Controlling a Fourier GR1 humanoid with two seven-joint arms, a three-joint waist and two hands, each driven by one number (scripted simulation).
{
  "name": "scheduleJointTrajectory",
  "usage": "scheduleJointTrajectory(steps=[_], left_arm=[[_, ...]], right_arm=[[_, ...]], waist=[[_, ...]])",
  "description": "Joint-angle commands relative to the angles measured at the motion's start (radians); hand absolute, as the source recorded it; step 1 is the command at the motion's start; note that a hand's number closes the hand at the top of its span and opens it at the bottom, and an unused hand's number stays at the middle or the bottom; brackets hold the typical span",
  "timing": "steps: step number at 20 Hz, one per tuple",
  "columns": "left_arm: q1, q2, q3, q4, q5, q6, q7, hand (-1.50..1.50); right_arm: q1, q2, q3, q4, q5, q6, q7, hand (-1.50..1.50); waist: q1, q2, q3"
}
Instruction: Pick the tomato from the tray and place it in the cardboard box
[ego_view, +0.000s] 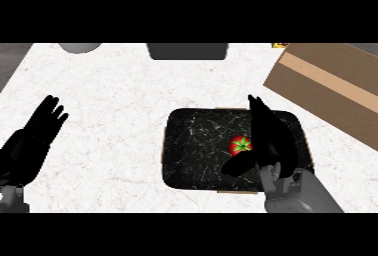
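Inside the dark, square marbled tray (193, 150), right of centre, sat the small red tomato (241, 145). The right hand (267, 142) hovered spread beside it, thumb underneath. Early closure might nudge it away. Left hand (37, 135) rested open, far left of the tray; brown cardboard box (332, 80) lay beyond its upper right.

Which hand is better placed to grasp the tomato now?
The right hand: it is over the tray, right beside the tomato. The left hand rests open, far off at the left edge.
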Motion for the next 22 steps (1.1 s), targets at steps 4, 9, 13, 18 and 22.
scheduleJointTrajectory(steps=[4, 9, 13, 18, 22], left_arm=[[0.026, 0.005, 0.017, -0.042, 0.016, -0.023, 0.028, 0.0], [-0.022, -0.017, 0.005, -0.052, -0.023, 0.03, 0.068, 0.0], [0.039, -0.019, 0.015, -0.055, -0.02, -0.013, 0.022, 0.0], [-0.023, -0.015, 0.029, -0.047, -0.02, 0.007, 0.087, 0.0], [-0.008, -0.014, 0.045, -0.035, -0.009, -0.033, 0.07, 0.0]], right_arm=[[-0.007, 0.051, -0.017, 0.032, 0.034, 0.112, 0.198, -1.5], [-0.027, 0.105, -0.044, 0.09, 0.076, 0.127, 0.183, -1.5], [0.008, 0.104, -0.072, 0.098, 0.076, 0.167, 0.154, -1.5], [0.002, 0.141, -0.088, 0.194, 0.133, 0.141, 0.107, -1.5], [0.001, 0.173, -0.102, 0.225, 0.155, 0.14, 0.099, -1.5]], waist=[[0.0, -0.002, 0.0], [-0.003, 0.0, 0.0], [-0.003, -0.002, 0.0], [-0.002, 0.001, 0.001], [0.001, 0.001, 0.001]])
